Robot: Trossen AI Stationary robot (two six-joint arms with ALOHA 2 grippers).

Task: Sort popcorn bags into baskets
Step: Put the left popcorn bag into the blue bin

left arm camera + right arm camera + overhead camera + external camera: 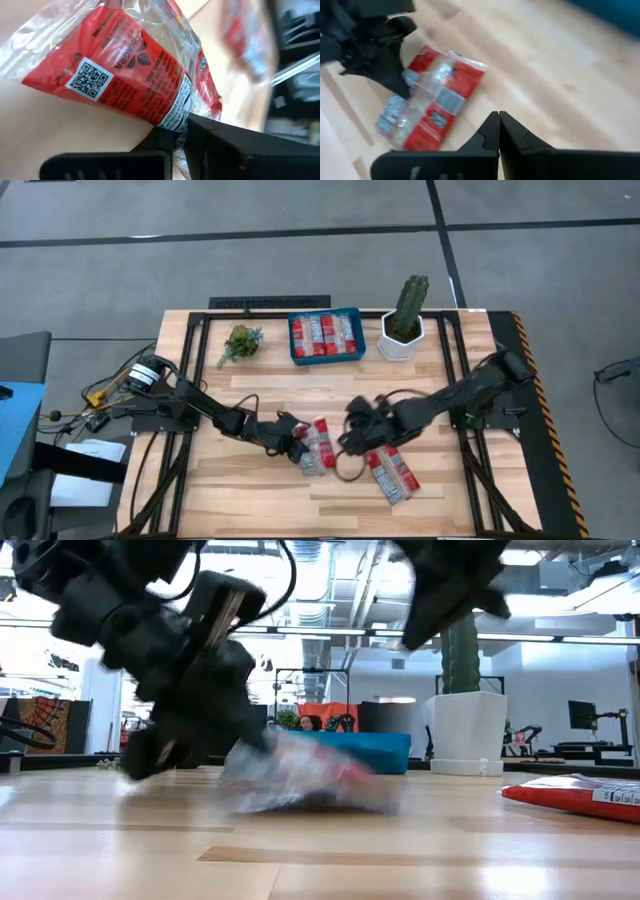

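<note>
One red popcorn bag lies at the table's middle, and my left gripper (292, 438) is shut on it, reaching in from the left. My right gripper (355, 436) hovers just right of it, shut and holding nothing (499, 118). Another bag lies flat on the wood nearer the near edge, showing red in the low view (580, 794). The blue bin (325, 336) at the far side holds several bags laid side by side. My left gripper pinches a popcorn bag by its printed part between the two fingers (215, 145). It comes in low and slanting from the table's left. The bag stretches away from the fingertips, close to the table (300, 778); whether it is lifted clear I cannot tell.
A white pot with a cactus (404, 328) stands right of the bin, and a small green plant (240, 342) lies left of it. Bare wood stretches between the bin and the grippers (330, 390). Cables trail off the table's left side (110, 395).
</note>
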